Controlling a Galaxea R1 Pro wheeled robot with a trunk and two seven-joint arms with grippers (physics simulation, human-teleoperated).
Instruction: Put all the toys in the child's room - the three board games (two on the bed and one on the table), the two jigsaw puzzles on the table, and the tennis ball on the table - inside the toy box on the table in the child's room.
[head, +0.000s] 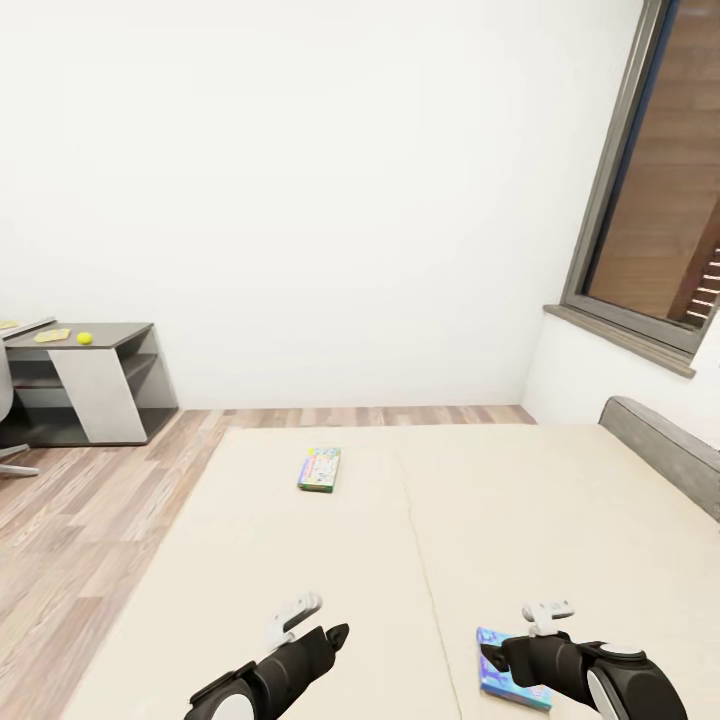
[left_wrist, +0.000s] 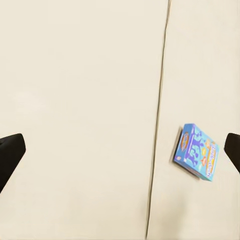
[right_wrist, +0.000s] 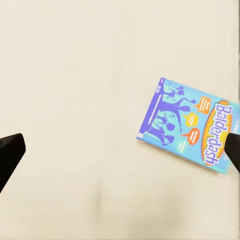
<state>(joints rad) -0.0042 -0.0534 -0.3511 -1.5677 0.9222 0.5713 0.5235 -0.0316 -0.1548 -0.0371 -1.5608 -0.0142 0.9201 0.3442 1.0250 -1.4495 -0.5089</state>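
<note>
Jaws of both grippers stood wide and empty; right gripper (head: 490, 655) should centre over the Balderdash box (head: 508, 682), lower right, before closing

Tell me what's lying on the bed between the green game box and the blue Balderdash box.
Nothing: in the head view, only bare beige bed cover separates the green game box from the Balderdash box.

Bedroom — big beige bed (head: 420, 540), window (head: 660, 200).
</note>
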